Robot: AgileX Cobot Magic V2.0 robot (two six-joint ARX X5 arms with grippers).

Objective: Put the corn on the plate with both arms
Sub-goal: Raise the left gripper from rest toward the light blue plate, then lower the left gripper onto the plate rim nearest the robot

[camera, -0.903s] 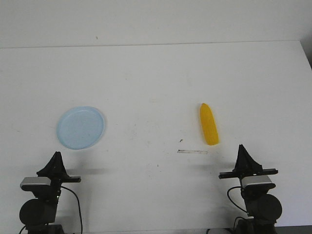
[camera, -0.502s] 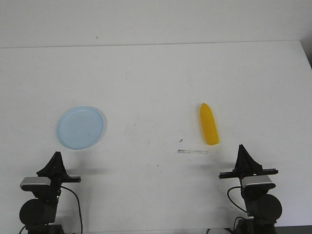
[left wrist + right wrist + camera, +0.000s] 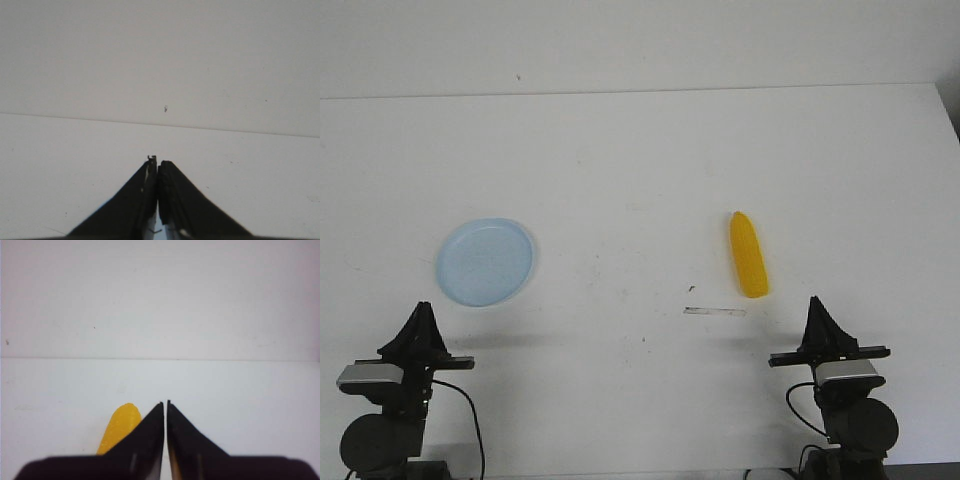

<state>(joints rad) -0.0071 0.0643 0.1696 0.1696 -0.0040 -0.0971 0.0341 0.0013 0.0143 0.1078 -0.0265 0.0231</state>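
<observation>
Two hands: both low at the near edge of the table [image 3: 640, 150], one at each front corner, tips pointing up and away.
Left hand [image 3: 420, 312]: clenched on nothing, tips pressed together in the left wrist view [image 3: 157, 162]; just nearer than the plate and slightly left of it, apart from it.
Right hand [image 3: 816, 305]: clenched on nothing, only a hairline gap between the tips in the right wrist view [image 3: 165, 403]; well to the right of the plate, near side.
Plate [image 3: 485, 262]: pale blue, round, flat on the table, left half of the front view; nothing lying in it.
Corn [image 3: 748, 254]: bright yellow, lying on the table well to the right of the plate, not touching it; pointed end turned away from the robot, blunt end toward it; just ahead and left of the right hand, not touching; seen partly behind the left finger in the right wrist view [image 3: 118, 427].
Table mark [image 3: 715, 311]: thin pale streak right of the plate, just nearer than the corn's blunt end.
Table surface: white, lightly scuffed with small dark specks.
</observation>
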